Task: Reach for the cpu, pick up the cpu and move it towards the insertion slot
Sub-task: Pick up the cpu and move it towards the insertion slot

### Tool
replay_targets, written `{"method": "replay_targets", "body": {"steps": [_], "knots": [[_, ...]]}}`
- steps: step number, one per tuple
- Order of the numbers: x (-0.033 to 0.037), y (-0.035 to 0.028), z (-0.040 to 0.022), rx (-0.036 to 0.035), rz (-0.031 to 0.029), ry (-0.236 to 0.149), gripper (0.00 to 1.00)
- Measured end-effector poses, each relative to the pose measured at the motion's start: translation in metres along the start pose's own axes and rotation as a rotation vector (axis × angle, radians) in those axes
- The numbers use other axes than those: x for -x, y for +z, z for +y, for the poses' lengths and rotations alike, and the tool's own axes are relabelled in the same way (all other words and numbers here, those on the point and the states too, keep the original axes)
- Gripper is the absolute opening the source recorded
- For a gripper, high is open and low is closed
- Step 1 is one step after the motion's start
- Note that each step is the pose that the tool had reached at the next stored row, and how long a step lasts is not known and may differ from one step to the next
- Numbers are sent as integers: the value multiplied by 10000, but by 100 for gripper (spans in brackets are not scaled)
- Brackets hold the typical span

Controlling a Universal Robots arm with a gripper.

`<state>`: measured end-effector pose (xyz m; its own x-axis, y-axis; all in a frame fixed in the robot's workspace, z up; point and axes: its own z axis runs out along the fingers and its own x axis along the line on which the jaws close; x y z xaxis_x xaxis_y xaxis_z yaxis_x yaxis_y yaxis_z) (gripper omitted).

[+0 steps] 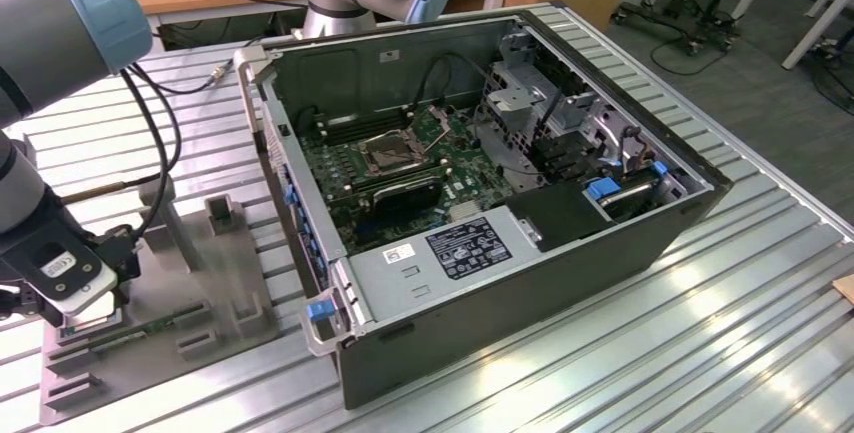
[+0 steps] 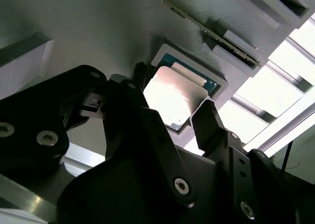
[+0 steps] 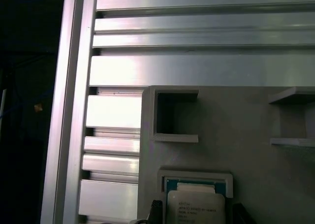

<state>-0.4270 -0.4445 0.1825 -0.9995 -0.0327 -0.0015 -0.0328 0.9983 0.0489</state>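
In the second wrist view our gripper (image 2: 173, 91) stands open, its two black fingers (image 2: 206, 118) parted a little wider than the cpu (image 2: 170, 103) and straddling it; we cannot tell whether they touch its edges. The one cpu lies flat in a square recess of the grey fixture plate (image 1: 214, 283), silver lid up. One green circuit strip (image 2: 216, 39) rests in a neighbouring slot of that plate. In the exterior view our arm (image 1: 54, 33) drops at that view's left, wrist pointing down over the plate. Farther off sits one open computer case (image 1: 534, 253) on the slatted table (image 1: 641, 353), with the single insertion slot (image 1: 395, 154) on its board, well apart from the gripper.
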Motion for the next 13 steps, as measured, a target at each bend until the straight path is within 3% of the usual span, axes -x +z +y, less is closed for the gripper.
{"method": "replay_targets", "body": {"steps": [13], "knots": [[0, 12, -1, 0, 1, 0, 65]]}}
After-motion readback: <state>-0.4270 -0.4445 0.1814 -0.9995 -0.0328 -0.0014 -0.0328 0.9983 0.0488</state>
